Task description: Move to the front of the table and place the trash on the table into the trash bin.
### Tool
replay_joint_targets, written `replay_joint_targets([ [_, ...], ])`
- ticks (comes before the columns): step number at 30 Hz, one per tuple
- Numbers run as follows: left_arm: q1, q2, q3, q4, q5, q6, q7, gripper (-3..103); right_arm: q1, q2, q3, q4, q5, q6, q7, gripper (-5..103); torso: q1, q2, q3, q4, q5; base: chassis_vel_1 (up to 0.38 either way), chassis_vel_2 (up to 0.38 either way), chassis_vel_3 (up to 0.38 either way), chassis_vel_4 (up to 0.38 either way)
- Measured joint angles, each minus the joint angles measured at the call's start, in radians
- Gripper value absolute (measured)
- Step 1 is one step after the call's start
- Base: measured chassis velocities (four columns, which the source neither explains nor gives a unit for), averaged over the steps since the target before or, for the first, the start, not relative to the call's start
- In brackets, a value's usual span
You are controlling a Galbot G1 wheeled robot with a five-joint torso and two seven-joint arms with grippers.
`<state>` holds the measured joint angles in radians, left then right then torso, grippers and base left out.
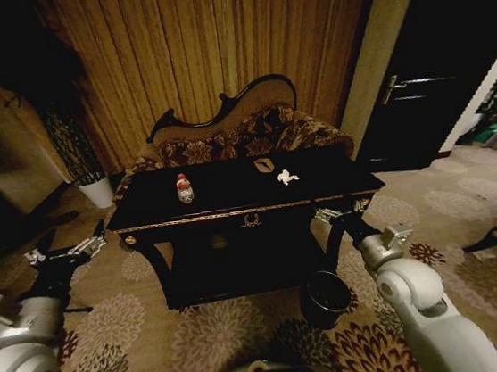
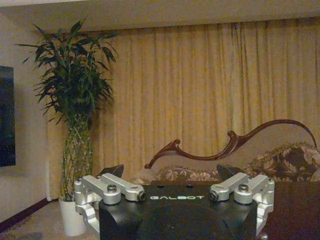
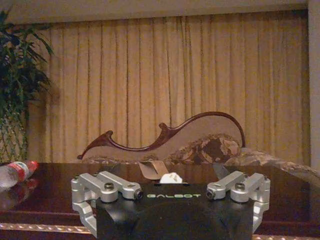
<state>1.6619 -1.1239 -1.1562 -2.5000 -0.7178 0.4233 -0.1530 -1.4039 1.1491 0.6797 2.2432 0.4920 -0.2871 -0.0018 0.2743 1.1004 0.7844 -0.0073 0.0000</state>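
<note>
Curtains back the table (image 1: 233,207) bearing the bottle (image 1: 184,189); left hand (image 1: 74,244) and right hand (image 1: 335,216) hover with fingers apart.

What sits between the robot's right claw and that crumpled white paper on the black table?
Nothing visible. The right gripper hangs open at the table's front edge, and bare tabletop lies between it and the crumpled paper. The tan piece sits beside the paper, farther back.

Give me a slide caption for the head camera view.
Both grippers, left and right, open before the table bearing bottle, paper; bin below.
</note>
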Motion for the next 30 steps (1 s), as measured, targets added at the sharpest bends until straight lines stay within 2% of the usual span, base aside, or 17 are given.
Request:
replay_joint_targets([
  [7, -0.004, -0.001, 0.005, 0.0, 0.0, 0.0, -0.003, 100, -0.003, -0.004, -0.003, 0.015, 0.01, 0.0, 0.0, 100, 0.0, 0.0, 0.0, 0.0, -0.0001, -0.1, 0.095, 0.101, -0.098],
  [18, -0.003, -0.003, 0.004, 0.0, 0.0, 0.0, -0.003, 100, -0.005, -0.007, -0.004, 0.015, 0.01, 0.0, 0.003, 100, 0.001, 0.0, 0.0, 0.0, 0.0, -0.233, 0.221, 0.226, -0.211],
  [20, -0.002, -0.004, 0.004, 0.0, 0.0, 0.0, -0.003, 100, -0.005, -0.008, -0.007, 0.017, 0.014, 0.0, 0.01, 100, 0.001, 0.0, 0.0, 0.0002, 0.0002, -0.203, 0.201, 0.214, -0.183],
  [22, -0.002, -0.005, 0.004, 0.0, 0.0, 0.0, -0.002, 100, -0.001, -0.013, -0.018, 0.024, 0.038, -0.002, 0.049, 100, 0.001, 0.0, 0.0, -0.0002, -0.0002, -0.164, 0.149, 0.185, -0.152],
  [30, 0.001, -0.007, 0.005, 0.0, 0.0, 0.0, 0.0, 100, -0.007, -0.019, -0.02, 0.014, 0.03, -0.032, 0.061, 100, 0.0, 0.0, 0.0, 0.0, -0.0001, -0.035, 0.042, 0.039, -0.044],
])
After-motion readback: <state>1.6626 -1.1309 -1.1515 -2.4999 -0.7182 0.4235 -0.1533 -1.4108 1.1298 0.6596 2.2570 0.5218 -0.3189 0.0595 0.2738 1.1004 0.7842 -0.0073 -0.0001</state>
